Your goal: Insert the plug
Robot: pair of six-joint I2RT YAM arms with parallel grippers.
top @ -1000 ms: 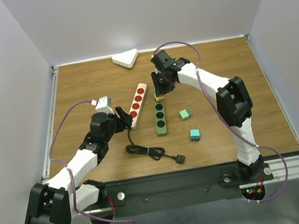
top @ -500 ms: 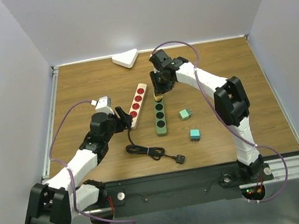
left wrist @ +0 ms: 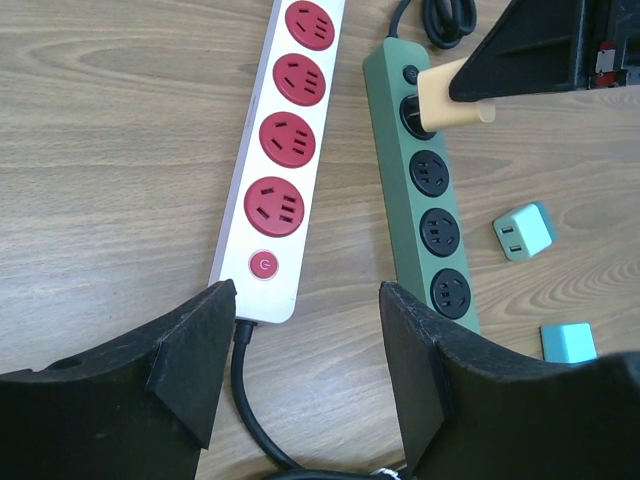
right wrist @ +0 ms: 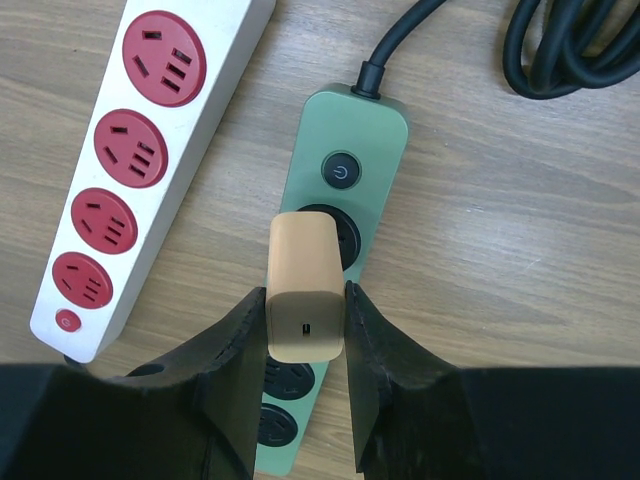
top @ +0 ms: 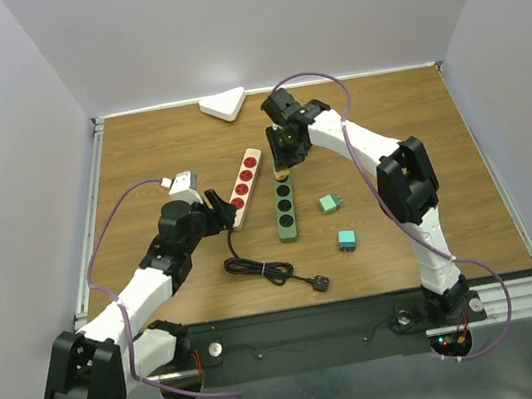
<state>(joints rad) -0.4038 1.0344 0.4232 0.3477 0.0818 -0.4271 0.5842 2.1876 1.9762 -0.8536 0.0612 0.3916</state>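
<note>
My right gripper (right wrist: 305, 312) is shut on a tan plug (right wrist: 305, 285), with a finger on each side of the block. The plug's front end is over the first socket beside the switch of the green power strip (right wrist: 372, 120). Its prongs are hidden, so I cannot tell whether they are in. From above, the plug (top: 282, 170) sits at the far end of the green strip (top: 286, 218). My left gripper (left wrist: 308, 305) is open and empty, straddling the switch end of the white strip with red sockets (left wrist: 322, 105).
Two teal adapters (top: 328, 203) (top: 346, 238) lie right of the green strip. A coiled black cable (top: 262, 269) ending in a black plug (top: 321, 283) lies near the front. A white triangular object (top: 224, 105) rests at the back edge.
The right wrist has shifted slightly left and away, with the tan plug still at the green strip's far end. The left arm has not moved.
</note>
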